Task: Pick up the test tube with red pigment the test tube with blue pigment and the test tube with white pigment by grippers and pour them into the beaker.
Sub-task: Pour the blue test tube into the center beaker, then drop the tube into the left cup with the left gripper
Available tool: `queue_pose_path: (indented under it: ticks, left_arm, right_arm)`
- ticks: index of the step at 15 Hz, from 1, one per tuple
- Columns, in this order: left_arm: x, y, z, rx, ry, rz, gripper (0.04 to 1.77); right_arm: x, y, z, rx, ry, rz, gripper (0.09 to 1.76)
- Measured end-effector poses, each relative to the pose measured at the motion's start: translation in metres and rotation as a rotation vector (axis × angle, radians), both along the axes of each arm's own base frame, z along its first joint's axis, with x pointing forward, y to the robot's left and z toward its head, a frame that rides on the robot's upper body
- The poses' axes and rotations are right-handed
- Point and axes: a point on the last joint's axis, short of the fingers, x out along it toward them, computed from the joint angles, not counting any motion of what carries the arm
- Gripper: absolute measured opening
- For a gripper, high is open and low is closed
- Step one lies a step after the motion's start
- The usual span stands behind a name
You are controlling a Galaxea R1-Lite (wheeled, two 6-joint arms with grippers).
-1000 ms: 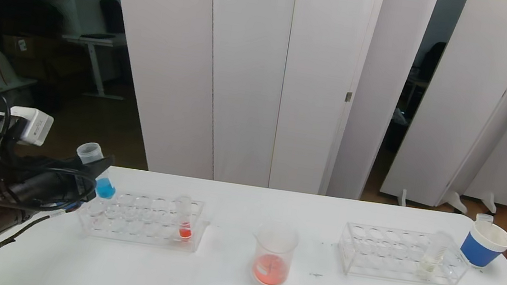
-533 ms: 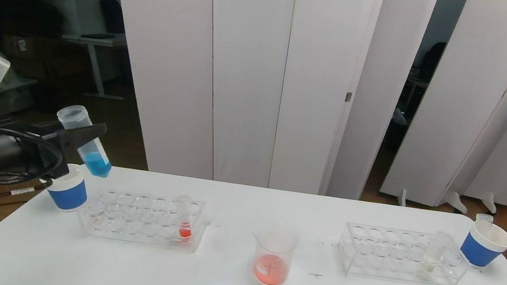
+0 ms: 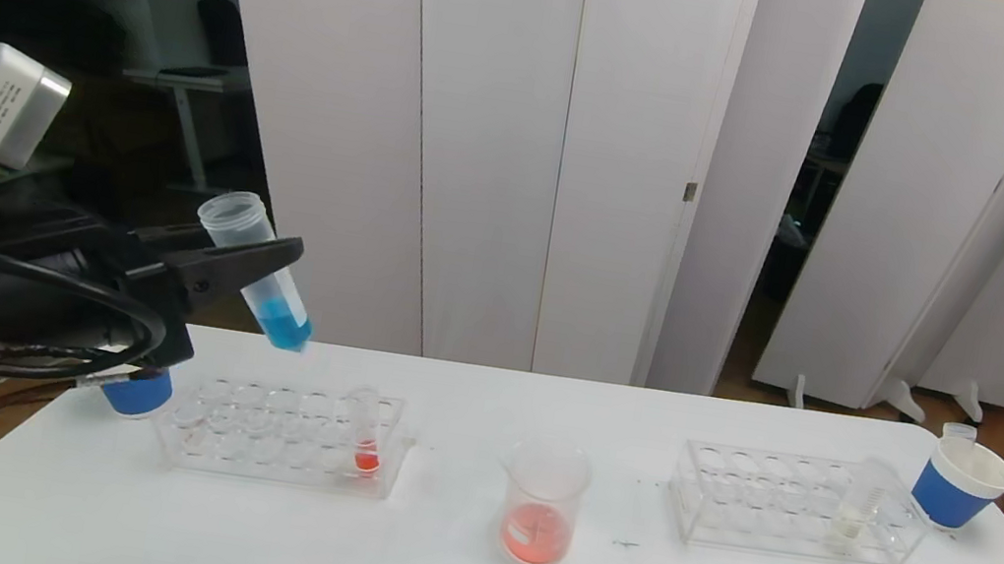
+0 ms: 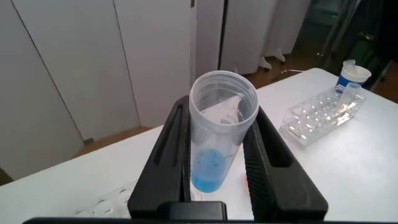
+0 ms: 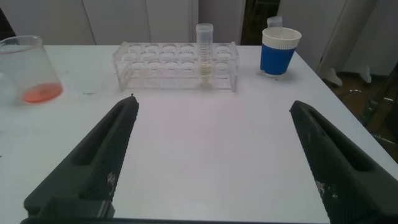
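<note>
The test tube with blue pigment [image 3: 278,313] hangs tilted in the air above the left rack, its open mouth leaning left. My left gripper [image 3: 271,265] is shut on its middle; the left wrist view shows the tube [image 4: 214,165] squeezed between both fingers [image 4: 168,149]. The beaker [image 3: 540,507] stands at the table's centre with orange-red liquid in its bottom. A test tube with red pigment [image 3: 365,436] stands in the left rack. The test tube with white pigment [image 3: 859,510] stands in the right rack. My right gripper [image 5: 212,103] is open, low over bare table, out of the head view.
Two clear racks sit on the white table, the left rack [image 3: 259,445] and the right rack [image 3: 757,509]. A blue paper cup [image 3: 137,394] stands by the left rack, another cup [image 3: 960,482] at the far right corner. White panels stand behind the table.
My left gripper has risen with the blue tube from rack height and moved right, toward the beaker. The right arm has not moved.
</note>
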Motion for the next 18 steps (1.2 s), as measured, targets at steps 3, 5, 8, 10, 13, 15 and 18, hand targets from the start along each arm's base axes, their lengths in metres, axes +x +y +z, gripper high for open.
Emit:
queue_pose_path:
  ticks: [3, 5, 8, 10, 13, 15, 18]
  left_arm:
    - [0.007, -0.016, -0.007, 0.057, -0.002, -0.087, 0.58]
    - [0.014, -0.025, -0.011, 0.115, -0.024, -0.117, 0.58]
    - [0.027, -0.042, -0.017, 0.138, -0.082, -0.169, 0.58]
    - [0.037, -0.053, -0.024, 0.156, -0.107, -0.214, 0.58]
    - [0.052, -0.069, -0.035, 0.203, -0.152, -0.246, 0.58]
    - [0.062, -0.077, -0.044, 0.239, -0.204, -0.255, 0.58]
    - [0.074, -0.088, -0.064, 0.298, -0.233, -0.268, 0.58]
  right_arm:
    - [0.000, 0.000, 0.000, 0.000, 0.000, 0.000, 1.75]
    - [0.000, 0.000, 0.000, 0.000, 0.000, 0.000, 1.75]
    - [0.000, 0.000, 0.000, 0.000, 0.000, -0.001, 1.75]
    - [0.000, 0.000, 0.000, 0.000, 0.000, -0.001, 1.75]
    - [0.000, 0.000, 0.000, 0.000, 0.000, 0.000, 1.75]
    - [0.000, 0.000, 0.000, 0.000, 0.000, 0.000, 1.75]
    - [0.000, 0.000, 0.000, 0.000, 0.000, 0.000, 1.75]
